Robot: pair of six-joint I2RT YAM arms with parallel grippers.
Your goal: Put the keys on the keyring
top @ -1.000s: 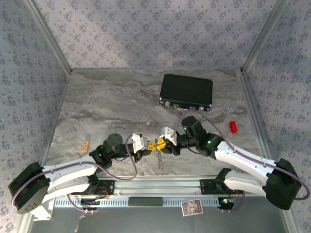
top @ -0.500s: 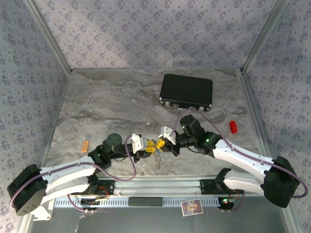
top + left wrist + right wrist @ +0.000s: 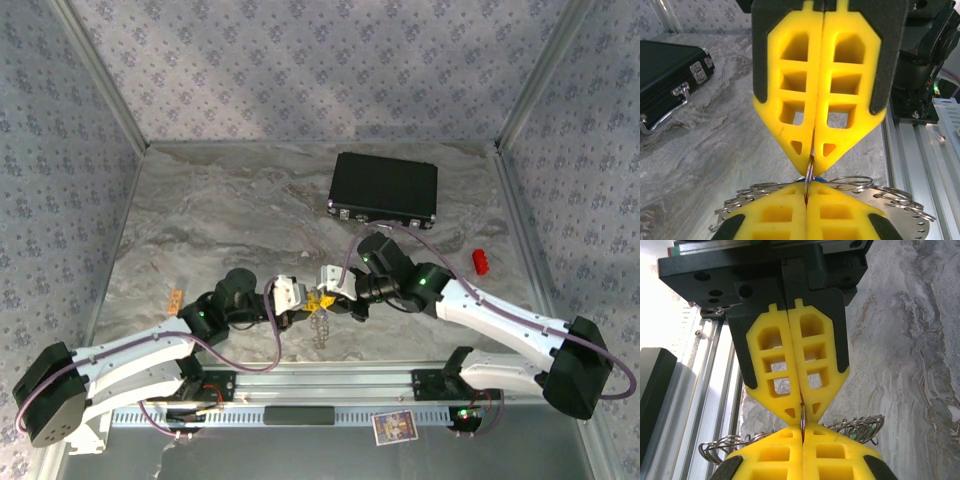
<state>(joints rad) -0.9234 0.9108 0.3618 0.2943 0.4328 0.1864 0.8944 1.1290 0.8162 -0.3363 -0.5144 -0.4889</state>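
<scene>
Above the table's front middle my two grippers meet tip to tip. The left gripper and the right gripper are both shut on the same thin metal loop of the keyring, seen edge-on between the yellow fingers. The keyring's wire coils fan out to both sides and hang below the tips. Of the keys, a sliver of blue head shows behind my left fingertips and a bit of green shows among the coils; their blades are hidden.
A black case lies at the back right. A small red piece sits by the right wall and an orange tag at the left. The aluminium rail runs along the near edge just below the grippers.
The right gripper has shifted a little left and closer to the left one, the right arm reaching further in. The keyring hanging between them moved along.
</scene>
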